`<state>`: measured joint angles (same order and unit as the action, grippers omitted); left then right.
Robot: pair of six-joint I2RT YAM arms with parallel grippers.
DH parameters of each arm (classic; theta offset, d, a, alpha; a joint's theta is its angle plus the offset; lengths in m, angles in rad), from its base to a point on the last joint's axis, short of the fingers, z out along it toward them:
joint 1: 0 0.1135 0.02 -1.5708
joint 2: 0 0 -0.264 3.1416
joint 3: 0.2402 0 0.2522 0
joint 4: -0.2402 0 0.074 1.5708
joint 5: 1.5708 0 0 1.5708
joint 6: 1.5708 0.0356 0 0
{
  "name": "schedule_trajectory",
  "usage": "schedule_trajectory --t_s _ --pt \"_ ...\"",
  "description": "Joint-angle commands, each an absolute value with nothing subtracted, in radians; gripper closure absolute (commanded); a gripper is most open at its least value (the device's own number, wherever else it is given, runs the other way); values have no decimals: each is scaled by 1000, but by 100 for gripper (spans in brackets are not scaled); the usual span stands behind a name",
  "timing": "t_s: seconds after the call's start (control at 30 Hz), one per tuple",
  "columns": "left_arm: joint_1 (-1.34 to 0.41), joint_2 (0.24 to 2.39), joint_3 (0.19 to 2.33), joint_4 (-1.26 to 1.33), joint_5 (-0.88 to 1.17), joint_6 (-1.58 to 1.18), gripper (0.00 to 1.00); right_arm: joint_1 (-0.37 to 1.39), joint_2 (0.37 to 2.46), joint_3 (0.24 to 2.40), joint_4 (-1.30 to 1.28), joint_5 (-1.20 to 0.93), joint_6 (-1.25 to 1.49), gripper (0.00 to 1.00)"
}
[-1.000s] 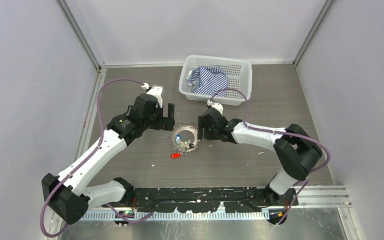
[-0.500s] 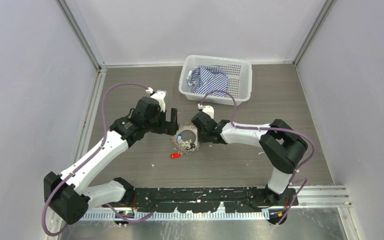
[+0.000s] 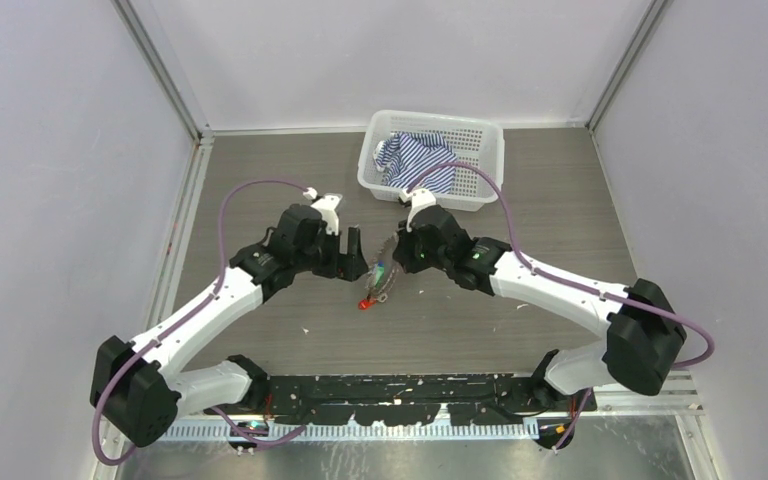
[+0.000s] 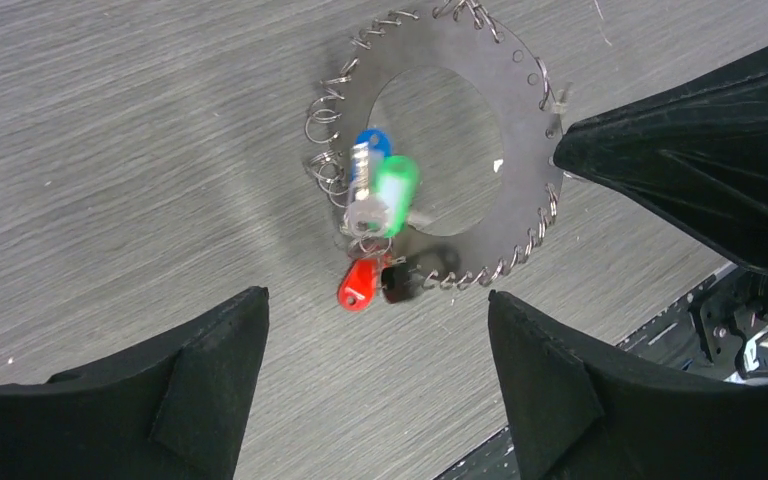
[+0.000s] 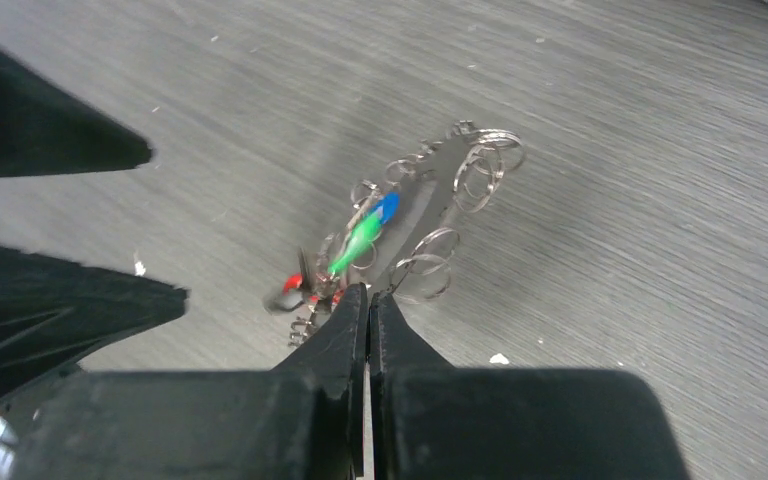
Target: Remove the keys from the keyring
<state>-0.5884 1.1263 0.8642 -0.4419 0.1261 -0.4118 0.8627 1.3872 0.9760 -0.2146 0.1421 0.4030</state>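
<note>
right gripper [image 5: 368, 295] pinching the keyring [image 4: 520, 110] up on edge, mid-table
grey table [image 3: 260, 180], white basket [image 3: 480, 165] at the far side; left gripper [image 3: 353, 252], fingers spread apart, just left of the ring; right one clamped on the tilted ring's rim; blue, green, red and black keys [image 4: 380, 200] bunched at its near end.
</note>
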Motion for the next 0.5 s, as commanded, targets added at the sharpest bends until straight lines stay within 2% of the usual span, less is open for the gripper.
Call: schedule_trajectory --t_s 0.0,0.1,0.13,0.37,0.47 --pt "-595 1104 822 -311 175 -455 25 843 1343 973 -138 -51 328 99" --pt "-598 1102 796 -273 177 -502 42 824 1297 953 -91 -155 324 99" --pt "-601 1095 785 -253 181 -510 45 815 1277 949 -74 -186 331 99" --pt "-614 991 715 -197 144 -538 49 790 1208 969 -132 -238 336 99" --pt "-616 985 700 -201 154 -546 49 782 1237 991 -208 -184 346 99"
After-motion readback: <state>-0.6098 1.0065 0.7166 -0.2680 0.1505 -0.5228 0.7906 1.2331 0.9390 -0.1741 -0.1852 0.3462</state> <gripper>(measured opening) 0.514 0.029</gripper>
